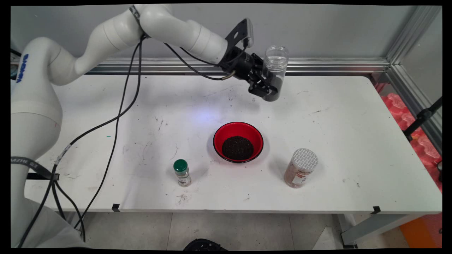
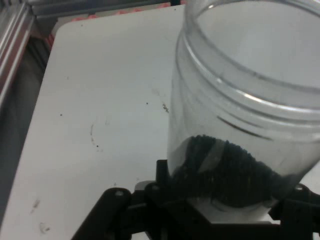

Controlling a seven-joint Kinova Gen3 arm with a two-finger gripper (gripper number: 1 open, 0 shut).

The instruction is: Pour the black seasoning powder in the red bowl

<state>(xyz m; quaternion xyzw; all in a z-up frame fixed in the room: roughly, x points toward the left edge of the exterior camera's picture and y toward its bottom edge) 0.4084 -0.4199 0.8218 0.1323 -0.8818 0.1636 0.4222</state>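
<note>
Green-capped bottle (image 1: pixel 182 172) stands farthest from the end effector; only the hand view shows dark grains (image 2: pixel 227 172) in the end effector's (image 1: pixel 264 82) pinched jar (image 1: pixel 274 70).

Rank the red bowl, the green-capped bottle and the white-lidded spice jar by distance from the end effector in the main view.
1. Red bowl, below the end effector, mid-table.
2. White-lidded spice jar, near edge, right.
3. Green-capped bottle, near edge, left.

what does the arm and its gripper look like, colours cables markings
The arm is glossy white, built of rounded tubular links, with blue KINOVA lettering on the big link at left. Black cables hang loosely from it, and a black band wraps the upper link. A black bracket sits at the wrist. The gripper is black, with angular linkage and two jaws.
</note>
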